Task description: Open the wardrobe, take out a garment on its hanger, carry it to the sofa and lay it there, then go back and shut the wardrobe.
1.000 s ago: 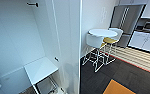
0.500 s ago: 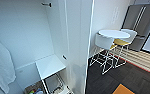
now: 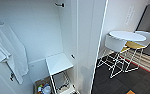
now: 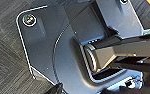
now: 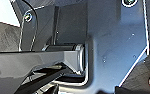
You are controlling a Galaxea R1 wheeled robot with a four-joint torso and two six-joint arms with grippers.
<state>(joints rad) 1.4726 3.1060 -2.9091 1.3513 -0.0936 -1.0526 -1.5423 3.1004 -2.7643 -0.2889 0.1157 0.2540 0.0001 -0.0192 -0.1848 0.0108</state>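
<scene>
Wardrobe: you face the white wardrobe (image 3: 91,37) at 12 o'clock, its tall panels upright; it stands open.
Garment: no maroon jacket on show; a white shirt (image 3: 6,50) hangs at 9 o'clock.
Fingers: open, for both arms.
Shelf: clutter under the white shelf (image 3: 58,63) is blurred.

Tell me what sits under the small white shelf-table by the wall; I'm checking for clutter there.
Under the white shelf-table stands a low bin with small colourful items, too blurred to identify. The tabletop covers whatever lies directly behind.
</scene>
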